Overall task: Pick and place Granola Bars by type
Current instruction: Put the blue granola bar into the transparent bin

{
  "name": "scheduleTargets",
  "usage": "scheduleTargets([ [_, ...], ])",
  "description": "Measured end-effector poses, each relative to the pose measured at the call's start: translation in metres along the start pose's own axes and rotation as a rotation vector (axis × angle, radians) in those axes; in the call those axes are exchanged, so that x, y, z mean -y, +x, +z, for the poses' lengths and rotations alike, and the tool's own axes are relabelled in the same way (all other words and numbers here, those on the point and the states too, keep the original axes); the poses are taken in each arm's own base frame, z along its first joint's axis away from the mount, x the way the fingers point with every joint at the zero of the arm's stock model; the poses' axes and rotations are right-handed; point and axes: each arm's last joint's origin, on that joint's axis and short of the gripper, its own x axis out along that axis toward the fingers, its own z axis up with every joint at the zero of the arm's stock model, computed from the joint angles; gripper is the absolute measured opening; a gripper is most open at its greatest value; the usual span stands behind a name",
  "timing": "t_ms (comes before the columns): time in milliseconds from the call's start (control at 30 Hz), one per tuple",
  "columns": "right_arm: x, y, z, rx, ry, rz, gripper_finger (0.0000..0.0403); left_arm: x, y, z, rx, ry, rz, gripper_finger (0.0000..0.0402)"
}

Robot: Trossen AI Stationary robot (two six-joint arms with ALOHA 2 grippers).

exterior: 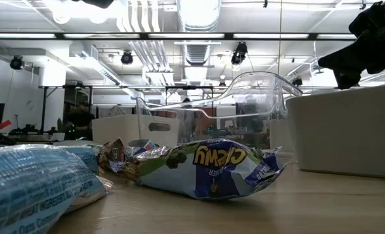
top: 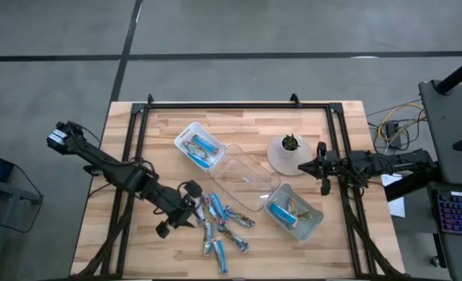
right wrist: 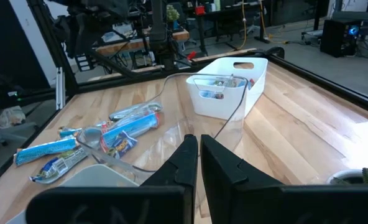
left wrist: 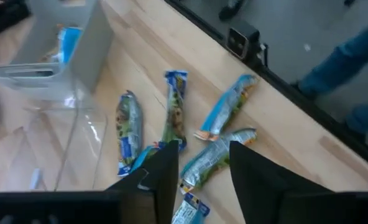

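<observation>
Near-left of wooden table (top: 340, 242) | foil-wrapped granola bars (top: 223, 226): light, crinkly, slippery; pinch mid-length | left gripper (left wrist: 199, 168) parted, empty | right gripper (right wrist: 199, 155) closed, idle far-right

Loose granola bars (top: 223, 226) lie scattered flat on the wooden tabletop near its front edge, foil-wrapped, in bright blue, silvery-blue and greenish-tan, pointing various ways, some touching or overlapping. In the low view the bar behind the nearest one lies crumpled, its printed lettering upside down. Blue bars (top: 200, 146) rest in one tray toward the back left. Further bars (top: 292, 211), blue and tan, lie in another tray at front right.
</observation>
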Motion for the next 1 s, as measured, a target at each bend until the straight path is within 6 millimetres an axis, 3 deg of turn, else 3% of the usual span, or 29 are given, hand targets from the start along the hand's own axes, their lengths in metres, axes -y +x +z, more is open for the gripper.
scheduleTargets([
  [300, 0.0, 0.0, 0.0, 0.0, 0.0, 0.0, 0.0013, 0.0, 0.018, -0.003, -0.237, 0.219, -0.096, 0.0136],
  [633, 0.0, 0.0, 0.0, 0.0, 0.0, 0.0, 0.0013, -0.011, 0.04, -0.019, -0.358, 0.468, -0.104, 0.0136],
  [800, 0.0, 0.0, 0.0, 0.0, 0.0, 0.0, 0.0013, -0.021, 0.049, -0.028, -0.447, 0.477, -0.026, 0.0136],
  [1000, 0.0, 0.0, 0.0, 0.0, 0.0, 0.0, 0.0013, -0.021, 0.065, -0.049, -0.541, 0.476, -0.063, 0.0136],
])
